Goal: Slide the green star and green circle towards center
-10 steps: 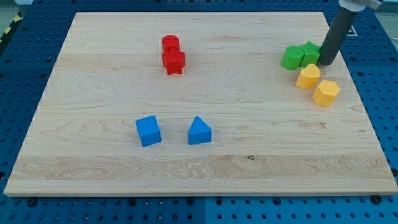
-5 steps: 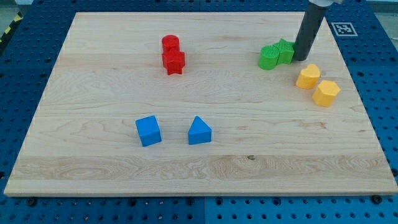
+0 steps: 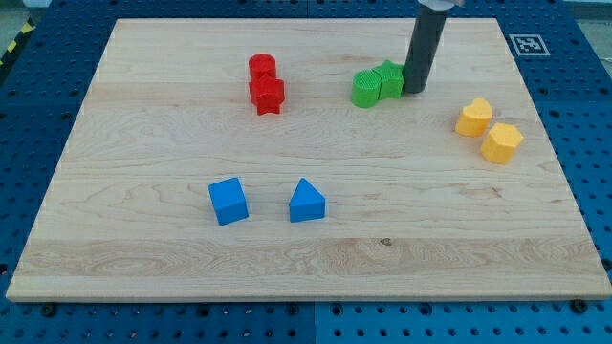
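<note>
Your tip point(image 3: 414, 91) sits touching the right side of the green star point(image 3: 390, 78), w/ the green circle point(image 3: 366, 89) pressed just left of it; there's no claw on this rig, only the rod. Over the last sec both greens have slid left, away from the yellow blocks point(image 3: 473, 118). They're now in the upper middle of the counter point(image 3: 143, 239), right of the red pair point(image 3: 265, 84), so you're prob. most of the way but need a push down-left.

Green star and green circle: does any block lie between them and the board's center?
Nothing visible does. My tip touches the green star on its right; the green circle adjoins on the left. The red blocks sit farther left.
</note>
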Robot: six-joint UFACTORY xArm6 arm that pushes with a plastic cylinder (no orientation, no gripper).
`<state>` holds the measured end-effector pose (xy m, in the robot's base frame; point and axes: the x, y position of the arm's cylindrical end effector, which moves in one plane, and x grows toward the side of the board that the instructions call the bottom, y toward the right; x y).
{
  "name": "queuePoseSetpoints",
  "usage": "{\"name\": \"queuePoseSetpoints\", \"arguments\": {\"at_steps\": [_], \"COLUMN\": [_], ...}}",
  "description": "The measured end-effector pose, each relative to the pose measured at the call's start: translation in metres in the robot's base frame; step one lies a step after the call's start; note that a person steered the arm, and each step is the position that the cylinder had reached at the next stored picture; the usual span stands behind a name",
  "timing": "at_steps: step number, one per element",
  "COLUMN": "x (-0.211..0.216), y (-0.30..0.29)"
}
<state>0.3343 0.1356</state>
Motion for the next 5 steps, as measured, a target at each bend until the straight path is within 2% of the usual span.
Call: {"name": "queuePoseSetpoints", "arguments": {"at_steps": [2,4,5], "x": [-0.012,-0.053,-0.059], "y": [-0.031,-0.059,-0.083]}}
